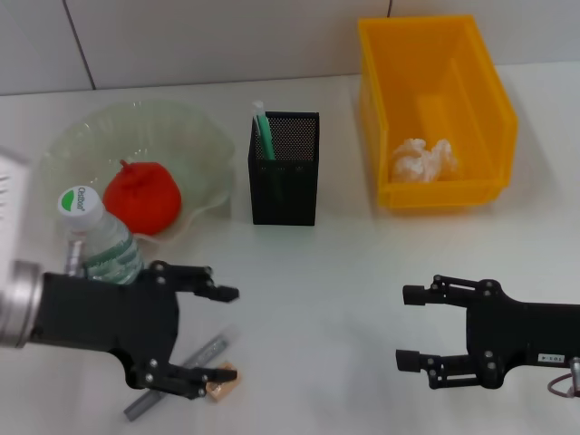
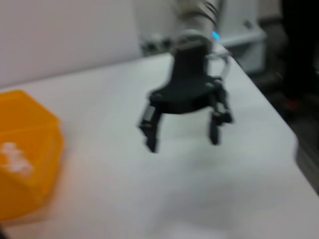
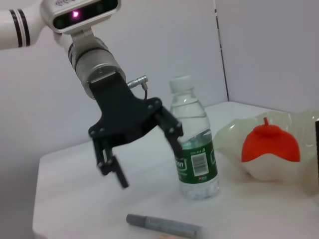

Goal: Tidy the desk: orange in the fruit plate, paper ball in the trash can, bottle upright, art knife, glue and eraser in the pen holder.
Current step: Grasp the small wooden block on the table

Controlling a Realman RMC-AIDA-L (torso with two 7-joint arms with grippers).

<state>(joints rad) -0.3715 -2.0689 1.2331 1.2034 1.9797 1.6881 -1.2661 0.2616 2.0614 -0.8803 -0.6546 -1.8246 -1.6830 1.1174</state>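
Note:
The orange (image 1: 142, 196) lies in the fruit plate (image 1: 195, 136) at the back left. Just in front of them, the bottle (image 1: 93, 241) stands upright. My left gripper (image 1: 228, 333) hangs open beside the bottle, over the grey art knife (image 1: 213, 347) and the small tan eraser (image 1: 222, 389). The right wrist view shows that left gripper (image 3: 149, 162), bottle (image 3: 194, 149), orange (image 3: 269, 144) and art knife (image 3: 162, 225). The black pen holder (image 1: 285, 177) holds a green-and-white stick (image 1: 263, 127) that looks like the glue. The paper ball (image 1: 423, 160) lies in the trash can (image 1: 435, 63). My right gripper (image 1: 405, 327) is open at the front right.
A white tiled wall runs behind the table. The left wrist view shows the right gripper (image 2: 182, 139) above the bare tabletop, the table's edge beyond it, and a corner of the trash can (image 2: 30, 164).

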